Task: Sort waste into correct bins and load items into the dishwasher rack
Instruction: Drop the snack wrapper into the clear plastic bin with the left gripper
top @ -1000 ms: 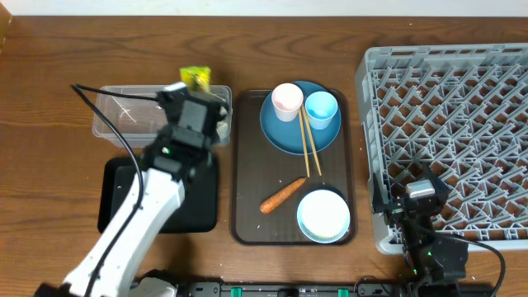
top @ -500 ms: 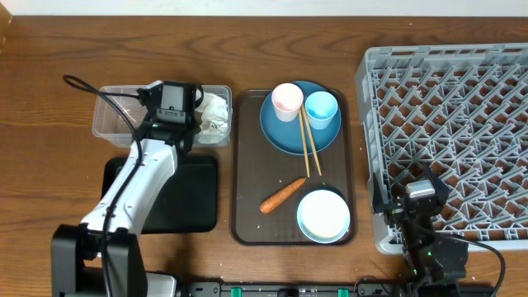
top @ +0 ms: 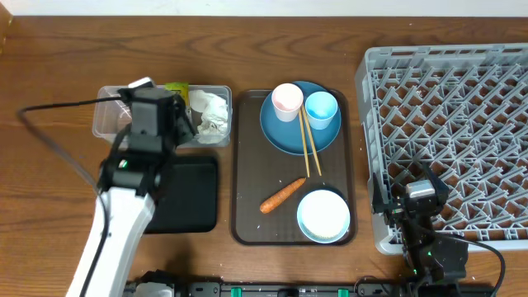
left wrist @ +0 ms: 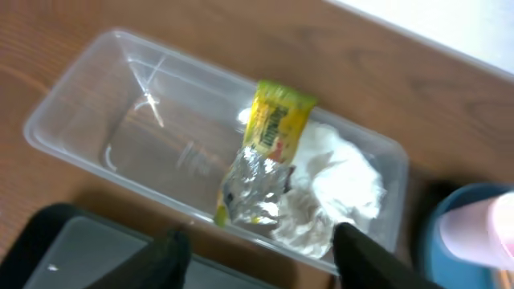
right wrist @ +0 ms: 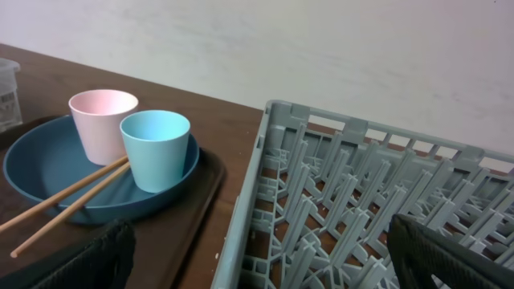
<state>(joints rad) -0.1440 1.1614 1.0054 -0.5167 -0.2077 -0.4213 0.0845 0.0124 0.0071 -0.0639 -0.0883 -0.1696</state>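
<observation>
Overhead, the small orange carrot (top: 282, 195) is the waste you have yet to bin. It lies alone on bare floor of the dark brown serving tray (top: 247, 157), in the half nearer the arms' edge of the desk. It sits just beside the pale bowl (top: 323, 216) without touching it, and apart from the lower ends of the chopsticks (top: 309, 144). Its long axis runs on a diagonal, thick end toward the tray's near-left corner and thin tip toward the tray's right wall. By my reading, a grasp should close across that diagonal rather than along it. Your left gripper (left wrist: 261, 249) hangs over the middle of the clear tub (top: 107, 124), beyond the serving tray's left wall. From there the carrot lies to the right and toward the arms' edge. The jaws are parted and empty: the foil wrapper (left wrist: 261, 160) and the crumpled paper (left wrist: 337, 189) lie loose in the tub below them. Your right gripper (right wrist: 261, 261) waits by the near-left corner of the rack (top: 462, 107), jaws spread wide on nothing, and the carrot lies to its left. Neither arm is clearly nearer, but the bins, including the black tray (top: 194, 198), are on the left arm's side, so I would give it this pick.
</observation>
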